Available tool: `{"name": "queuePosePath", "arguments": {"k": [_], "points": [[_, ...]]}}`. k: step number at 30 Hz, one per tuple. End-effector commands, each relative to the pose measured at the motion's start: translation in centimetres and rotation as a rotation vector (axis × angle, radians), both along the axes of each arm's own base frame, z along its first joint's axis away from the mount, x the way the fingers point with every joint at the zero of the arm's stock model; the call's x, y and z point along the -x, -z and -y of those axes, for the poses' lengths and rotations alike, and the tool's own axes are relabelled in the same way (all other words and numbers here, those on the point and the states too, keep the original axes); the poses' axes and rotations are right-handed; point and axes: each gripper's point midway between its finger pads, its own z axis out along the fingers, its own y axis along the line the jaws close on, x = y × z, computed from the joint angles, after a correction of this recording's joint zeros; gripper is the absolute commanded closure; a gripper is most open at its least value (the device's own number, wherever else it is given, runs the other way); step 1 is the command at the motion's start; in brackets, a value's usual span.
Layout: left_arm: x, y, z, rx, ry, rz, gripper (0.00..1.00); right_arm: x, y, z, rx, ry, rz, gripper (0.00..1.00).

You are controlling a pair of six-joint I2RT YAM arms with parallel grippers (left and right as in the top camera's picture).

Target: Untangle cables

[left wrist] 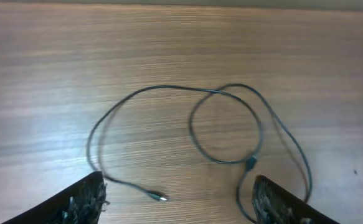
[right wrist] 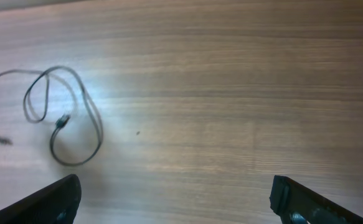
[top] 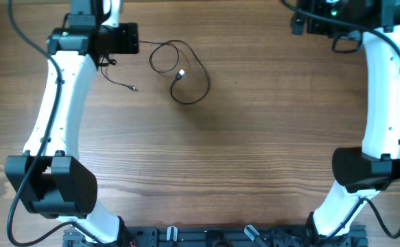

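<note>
A thin black cable (top: pixel 186 82) lies in loose loops on the wooden table, at the upper left of the overhead view. In the left wrist view the cable (left wrist: pixel 225 127) forms a small closed loop crossed by a wider arc. One plug end (left wrist: pixel 161 198) rests on the table between my left gripper's fingers. The other plug (left wrist: pixel 251 163) lies by the small loop. My left gripper (left wrist: pixel 178 200) is open over the cable's near side, holding nothing. My right gripper (right wrist: pixel 175 200) is open and empty, with the cable (right wrist: pixel 63 121) far off to its left.
The left arm (top: pixel 59 103) runs up the table's left side and the right arm (top: pixel 381 103) up its right side. Thicker black arm cables (top: pixel 18 27) hang at the top corners. A black rail (top: pixel 206 237) lines the front edge.
</note>
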Motion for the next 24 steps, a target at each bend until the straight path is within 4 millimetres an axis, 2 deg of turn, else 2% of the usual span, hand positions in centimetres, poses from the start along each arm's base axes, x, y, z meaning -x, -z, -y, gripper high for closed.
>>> {"name": "queuePosePath", "arguments": {"k": [1, 4, 9, 14, 17, 24], "points": [[0.4, -1.5, -1.0, 0.071, -0.033, 0.023, 0.22, 0.7, -1.5, -1.7, -0.002, -0.025, 0.038, 0.00], [0.5, -1.7, -0.4, 0.137, 0.004, 0.026, 0.22, 0.7, -1.4, -2.5, 0.034, -0.037, 0.042, 0.00], [0.4, -1.8, -0.4, 0.140, 0.005, 0.028, 0.22, 0.7, -0.9, -4.6, 0.040, -0.085, 0.037, 0.00], [0.4, -1.8, -0.6, 0.135, -0.004, 0.029, 0.22, 0.0, 0.9, -7.6, 0.019, -0.104, 0.007, 0.00], [0.3, -1.7, -1.9, 0.109, -0.040, 0.031, 0.23, -0.4, 2.3, -9.4, 0.013, -0.120, -0.017, 0.00], [0.4, -1.7, -6.4, 0.132, -0.173, 0.034, 0.26, -1.7, 6.9, -14.9, 0.024, -0.206, -0.072, 0.00]]}}
